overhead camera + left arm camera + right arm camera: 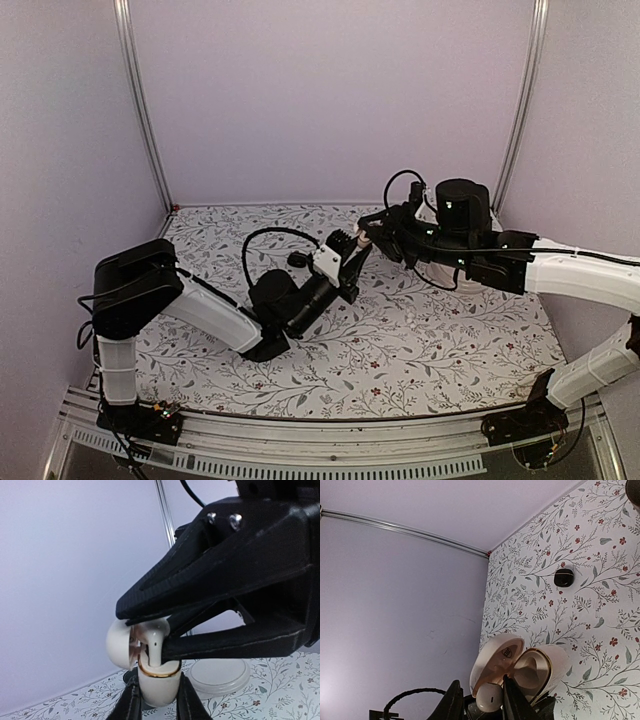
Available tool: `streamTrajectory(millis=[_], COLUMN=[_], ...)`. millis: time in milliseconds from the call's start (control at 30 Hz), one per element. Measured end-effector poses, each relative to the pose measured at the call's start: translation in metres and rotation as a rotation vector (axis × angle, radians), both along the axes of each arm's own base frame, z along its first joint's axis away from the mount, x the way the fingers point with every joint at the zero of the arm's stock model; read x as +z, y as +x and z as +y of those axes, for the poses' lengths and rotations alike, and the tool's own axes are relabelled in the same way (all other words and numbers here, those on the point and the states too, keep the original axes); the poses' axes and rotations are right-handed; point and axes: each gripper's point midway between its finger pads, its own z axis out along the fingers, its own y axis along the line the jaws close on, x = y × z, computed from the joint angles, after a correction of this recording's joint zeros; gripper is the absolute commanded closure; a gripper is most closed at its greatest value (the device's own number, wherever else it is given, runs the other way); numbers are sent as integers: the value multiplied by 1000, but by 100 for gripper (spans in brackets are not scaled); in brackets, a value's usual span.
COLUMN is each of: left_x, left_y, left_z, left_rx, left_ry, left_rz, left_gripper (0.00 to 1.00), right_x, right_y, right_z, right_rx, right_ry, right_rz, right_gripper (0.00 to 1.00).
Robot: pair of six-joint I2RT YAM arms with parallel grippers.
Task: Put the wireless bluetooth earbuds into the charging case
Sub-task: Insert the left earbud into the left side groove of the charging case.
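The white charging case [159,682] with a gold rim stands upright above the table, lid [120,642] swung open to the left. My left gripper [159,696] is shut on its body. One white earbud [154,640] has its stem down in the case's mouth. My right gripper [145,630] reaches in from the right, one finger above the earbud and one against its side. In the right wrist view the earbud [490,696] lies against one finger [510,697], with a gap to the other; the jaws stand open around it beside the case [545,667]. From above, both grippers meet at the case [360,240].
A clear round dish [220,672] lies on the flowered tablecloth [420,340] behind the case. A small black round object [563,577] sits on the cloth further off. Plain lilac walls with metal rails [140,100] close in the back and sides.
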Motion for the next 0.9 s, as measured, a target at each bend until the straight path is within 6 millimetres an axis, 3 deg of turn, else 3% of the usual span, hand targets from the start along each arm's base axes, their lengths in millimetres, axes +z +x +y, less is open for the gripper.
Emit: streamTrajectory(millis=[900], left_x=[-5], left_y=[-4], left_z=[-2], left_rx=[-35], left_ry=[-7], left_rz=[21], left_gripper=[100], right_x=[-4], right_y=[0], right_z=[-7], right_rx=[-18], right_ry=[-120], right_rz=[32], right_gripper=[70])
